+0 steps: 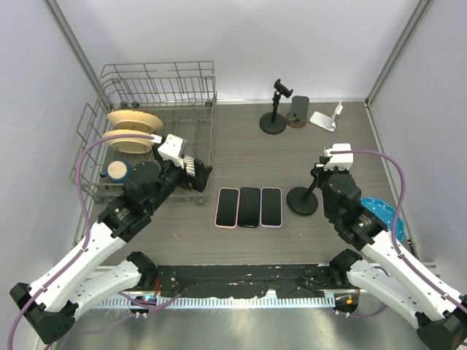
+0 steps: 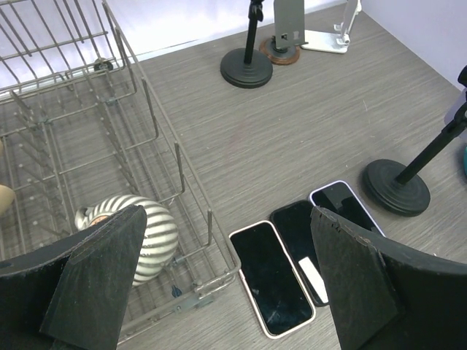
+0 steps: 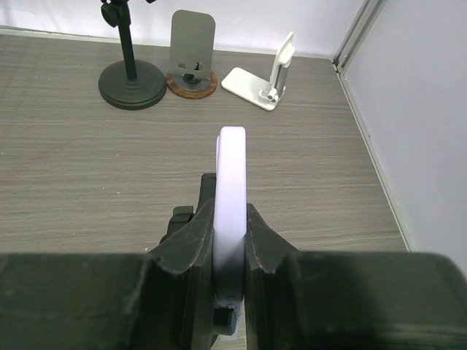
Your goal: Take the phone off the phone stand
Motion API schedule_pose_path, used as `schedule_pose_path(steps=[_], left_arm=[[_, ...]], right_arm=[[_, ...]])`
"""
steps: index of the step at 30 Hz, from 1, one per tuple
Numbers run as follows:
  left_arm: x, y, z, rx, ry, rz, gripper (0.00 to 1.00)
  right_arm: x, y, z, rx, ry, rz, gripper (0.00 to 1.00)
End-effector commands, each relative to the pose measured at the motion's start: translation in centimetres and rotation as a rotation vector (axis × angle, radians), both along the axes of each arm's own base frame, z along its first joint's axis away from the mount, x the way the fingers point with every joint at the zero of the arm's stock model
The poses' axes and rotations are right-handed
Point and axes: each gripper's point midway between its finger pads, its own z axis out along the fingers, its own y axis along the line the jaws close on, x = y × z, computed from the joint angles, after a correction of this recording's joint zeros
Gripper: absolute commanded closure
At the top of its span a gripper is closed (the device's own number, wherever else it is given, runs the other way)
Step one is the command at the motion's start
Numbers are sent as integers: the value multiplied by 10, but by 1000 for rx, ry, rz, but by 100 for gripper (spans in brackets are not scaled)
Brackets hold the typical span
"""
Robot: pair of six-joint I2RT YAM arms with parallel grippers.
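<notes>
Phone removal under way, noted view by view. Top view: right gripper [image 1: 323, 169] is seen at the head of a black stand [image 1: 301, 200] right of centre; what it holds is hidden here by the wrist. Left gripper [image 1: 198, 172] is held over the near edge of the rack [image 1: 157, 87], well apart from that stand. Three phones [image 1: 249, 207] are laid flat side by side on the table [image 1: 241, 157], just left of the stand's base; three back stands [image 1: 298, 113] are seen bare at the far edge. Left wrist view: its fingers [image 2: 95, 277] are spread wide with nothing between them; the stand's head is cut off by the frame. Right wrist view: the jaws are clamped on the phone [image 3: 232, 182], taken edge-on, its pale rim rising upright between them. Whether the phone is seated in the holder or already lifted clear cannot be told; the holder is hidden below. Judged: grasp made, removal not shown complete. Lifting free and setting down are left, likely beside the flat three.
</notes>
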Motion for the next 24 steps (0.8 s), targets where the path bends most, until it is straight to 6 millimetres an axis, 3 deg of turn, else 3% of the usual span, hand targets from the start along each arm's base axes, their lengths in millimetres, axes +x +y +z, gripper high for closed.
schedule_pose_path(steps=[1, 13, 20, 21, 23, 24], left_arm=[[-2, -9, 16, -47, -55, -50, 0], [-14, -25, 19, -47, -78, -175, 0], [-22, -54, 22, -171, 24, -278, 0], [-23, -58, 27, -192, 30, -292, 0], [-22, -70, 22, -225, 85, -315, 0], [-20, -76, 23, -243, 88, -324, 0]], right_arm=[[-7, 2, 44, 119, -131, 32, 92], [-17, 20, 46, 115, -56, 167, 59], [-26, 13, 57, 135, -11, 141, 39], [-28, 10, 68, 151, -21, 134, 37], [-33, 7, 66, 162, 22, 114, 34], [-36, 6, 77, 187, 13, 113, 32]])
